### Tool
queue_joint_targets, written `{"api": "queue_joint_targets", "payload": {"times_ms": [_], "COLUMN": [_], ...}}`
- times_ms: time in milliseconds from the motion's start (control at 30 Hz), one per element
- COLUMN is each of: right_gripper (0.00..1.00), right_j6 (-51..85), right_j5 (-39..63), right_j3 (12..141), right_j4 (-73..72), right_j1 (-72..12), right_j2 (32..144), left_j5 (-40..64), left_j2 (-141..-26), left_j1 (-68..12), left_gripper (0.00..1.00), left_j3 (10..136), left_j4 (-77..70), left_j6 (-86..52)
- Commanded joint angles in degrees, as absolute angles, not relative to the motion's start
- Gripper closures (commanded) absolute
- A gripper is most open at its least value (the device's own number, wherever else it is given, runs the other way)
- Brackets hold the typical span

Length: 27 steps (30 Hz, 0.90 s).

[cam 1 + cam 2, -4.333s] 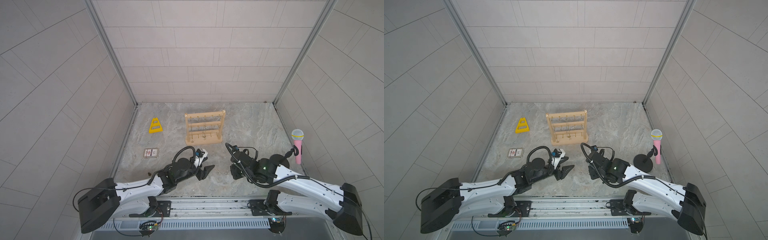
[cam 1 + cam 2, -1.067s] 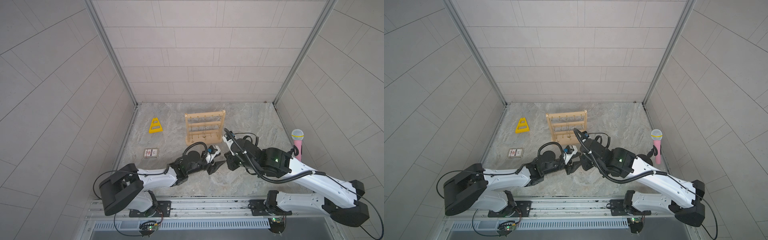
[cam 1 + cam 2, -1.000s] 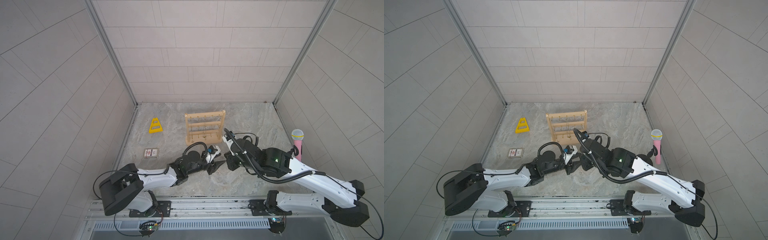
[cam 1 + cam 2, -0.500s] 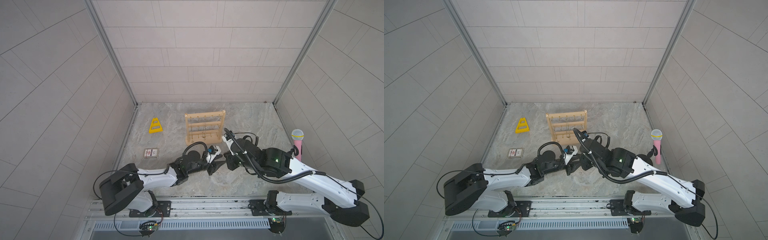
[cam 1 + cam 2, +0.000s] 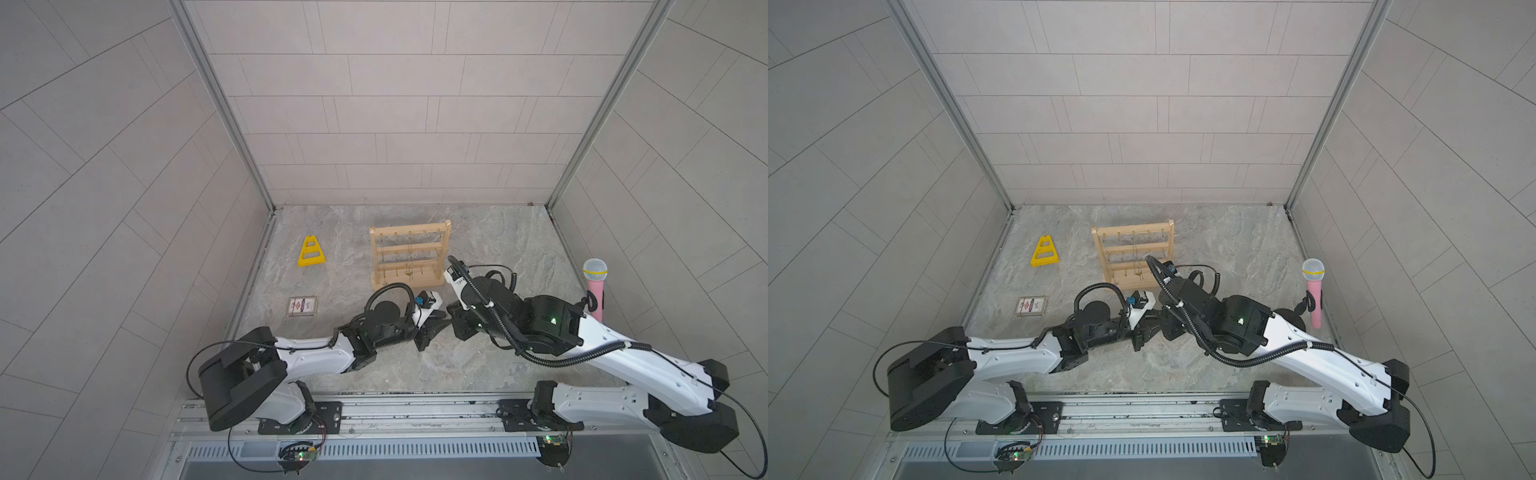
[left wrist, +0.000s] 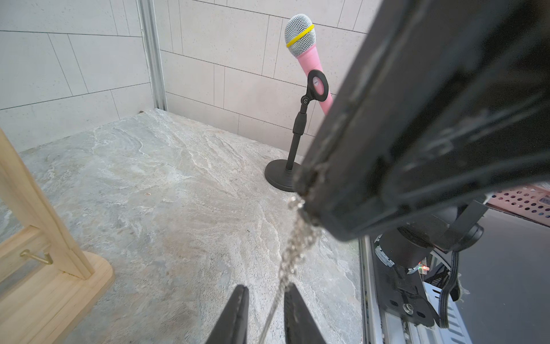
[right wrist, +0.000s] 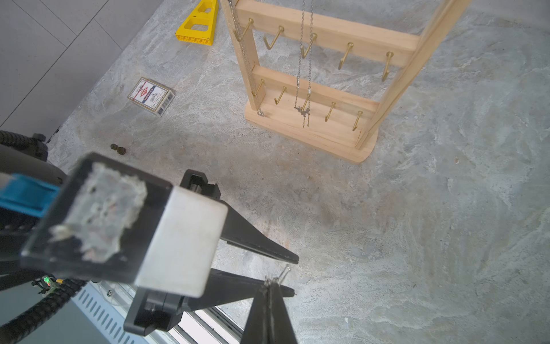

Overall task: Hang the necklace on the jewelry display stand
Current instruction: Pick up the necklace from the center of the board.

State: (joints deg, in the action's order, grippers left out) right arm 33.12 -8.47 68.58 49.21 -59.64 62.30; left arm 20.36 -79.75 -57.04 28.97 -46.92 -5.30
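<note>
Operator: Where is the necklace?

Spotter: The necklace (image 6: 293,247) is a thin silver chain caught at the tips of your right gripper (image 7: 272,284), whose jaws are pressed together on it. From those tips it runs into the gap of your left gripper (image 6: 265,288). The left jaws stand a narrow way apart on either side of it, and I see no pinch there yet.

Operator: Which step am I on?

Spotter: I judge it a two-handed regrip, to spread the chain into a loop. Nothing is hung yet. The jewelry display stand (image 7: 312,134) stands ahead of your right gripper's tips, well apart from them.

Operator: And next?

Spotter: You likely need the left jaws to meet on the chain just beyond the right grip. Then draw your grippers apart so a span opens. Aim for a free brass hook (image 7: 346,56); another chain (image 7: 304,110) already hangs down the stand's middle.
</note>
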Motion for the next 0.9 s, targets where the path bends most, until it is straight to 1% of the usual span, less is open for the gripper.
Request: {"api": "queue_joint_targets", "payload": {"times_ms": [0, 67, 233, 367, 533, 867], "right_gripper": [1.0, 1.0, 1.0, 1.0, 1.0, 1.0], "right_j6": [32.8, 32.8, 32.8, 32.8, 32.8, 32.7], "right_j5": [-10.1, -10.0, -10.2, -10.4, -10.9, -10.9], "right_j3": [69.9, 70.0, 70.0, 70.0, 69.6, 69.6], "right_j4": [49.4, 49.4, 49.3, 49.4, 49.4, 49.1], "right_j1": [-59.9, -59.9, -59.9, -59.9, -59.9, -59.9], "right_j2": [62.1, 62.1, 62.1, 62.1, 62.3, 62.7], "left_j5": [20.8, 20.9, 21.3, 21.8, 23.4, 23.2], "left_j2": [-80.2, -80.3, -80.3, -80.3, -80.1, -79.3], "left_j1": [-57.2, -57.3, -57.3, -57.2, -57.3, -57.2], "left_gripper": [0.72, 0.72, 0.81, 0.85, 0.93, 0.95], "left_j3": [29.8, 29.8, 29.7, 29.7, 29.9, 29.5], "left_j4": [-49.2, -49.2, -49.0, -49.2, -49.2, -49.7], "left_j6": [-5.0, -5.1, -5.3, -5.5, -6.0, -6.9]}}
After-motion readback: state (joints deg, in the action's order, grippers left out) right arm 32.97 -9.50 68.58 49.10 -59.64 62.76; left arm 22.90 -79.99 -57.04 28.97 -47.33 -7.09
